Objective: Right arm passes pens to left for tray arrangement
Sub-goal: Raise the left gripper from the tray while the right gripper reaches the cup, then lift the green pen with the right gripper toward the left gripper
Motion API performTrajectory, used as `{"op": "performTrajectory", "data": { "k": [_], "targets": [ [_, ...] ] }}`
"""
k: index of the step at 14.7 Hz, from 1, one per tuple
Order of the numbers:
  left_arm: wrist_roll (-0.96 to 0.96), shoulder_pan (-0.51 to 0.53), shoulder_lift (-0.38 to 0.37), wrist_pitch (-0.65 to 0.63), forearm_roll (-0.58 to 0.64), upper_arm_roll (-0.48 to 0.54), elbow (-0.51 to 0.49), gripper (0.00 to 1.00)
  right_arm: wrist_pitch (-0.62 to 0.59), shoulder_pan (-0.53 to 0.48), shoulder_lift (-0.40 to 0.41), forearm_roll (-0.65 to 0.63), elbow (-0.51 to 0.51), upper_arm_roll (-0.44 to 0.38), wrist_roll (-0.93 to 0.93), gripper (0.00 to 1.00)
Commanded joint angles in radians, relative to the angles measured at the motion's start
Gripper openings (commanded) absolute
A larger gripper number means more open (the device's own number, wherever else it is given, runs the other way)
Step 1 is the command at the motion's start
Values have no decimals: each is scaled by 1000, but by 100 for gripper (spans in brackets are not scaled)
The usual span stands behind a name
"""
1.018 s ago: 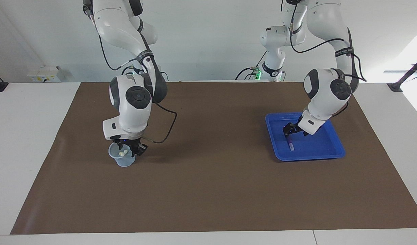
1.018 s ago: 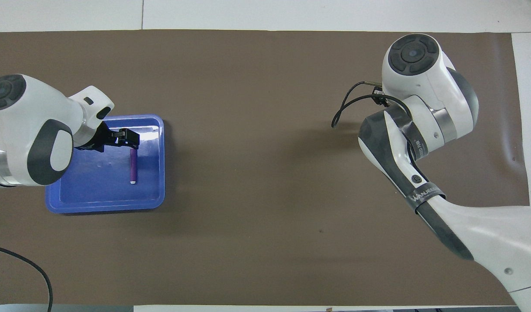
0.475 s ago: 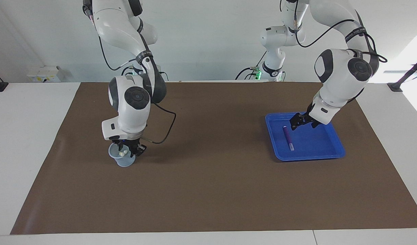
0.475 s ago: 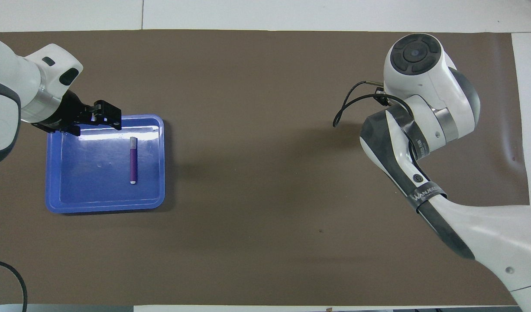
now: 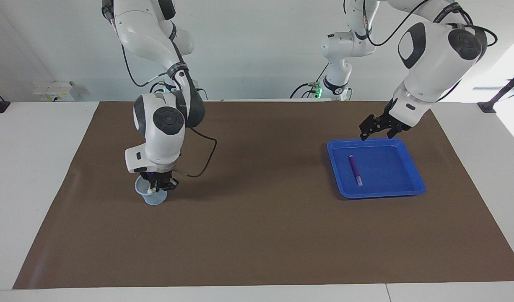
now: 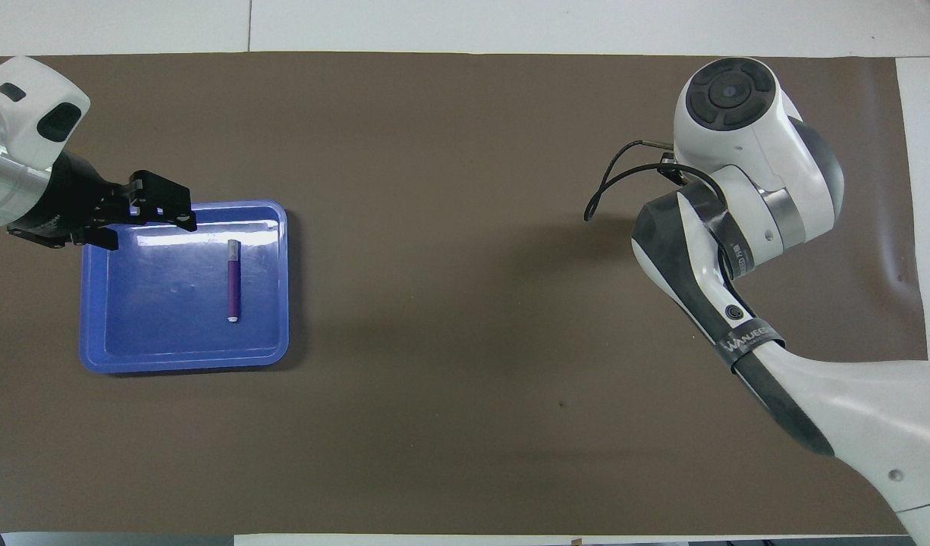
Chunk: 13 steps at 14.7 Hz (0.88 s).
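Observation:
A purple pen (image 5: 354,170) (image 6: 234,280) with a whitish end lies in the blue tray (image 5: 382,194) (image 6: 184,362) at the left arm's end of the table. My left gripper (image 5: 376,134) (image 6: 165,205) hangs open and empty over the tray. My right gripper (image 5: 157,184) points down at a slant into a small pale-blue cup (image 5: 155,198) at the right arm's end, fingertips together inside it. A whitish pen end (image 5: 150,191) shows at the cup's mouth; I cannot tell whether a pen is pinched. In the overhead view the right wrist (image 6: 738,152) hides the cup.
A brown mat (image 5: 257,235) covers the table between cup and tray. A black cable (image 5: 206,159) loops from the right wrist beside the cup. A small white box (image 5: 55,91) sits on the white table edge near the right arm's base.
The left gripper rose out of the tray, leaving the purple pen lying there. The right gripper's fingers closed inside the cup.

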Motion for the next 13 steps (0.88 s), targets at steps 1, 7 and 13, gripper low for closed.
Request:
{"op": "performTrajectory", "data": {
  "k": [1, 7, 13],
  "targets": [
    [-78, -6, -19, -29, -59, -1, 13, 100, -7, -13, -72, 2, -8, 4, -54, 0],
    [-161, -7, -42, -26, -102, -2, 13, 100, -73, -12, -239, 195, 12, 5, -72, 0],
    [-181, -7, -47, -31, -111, -4, 13, 100, -64, -13, -278, 531, 106, 5, -48, 0]
  ]
}}
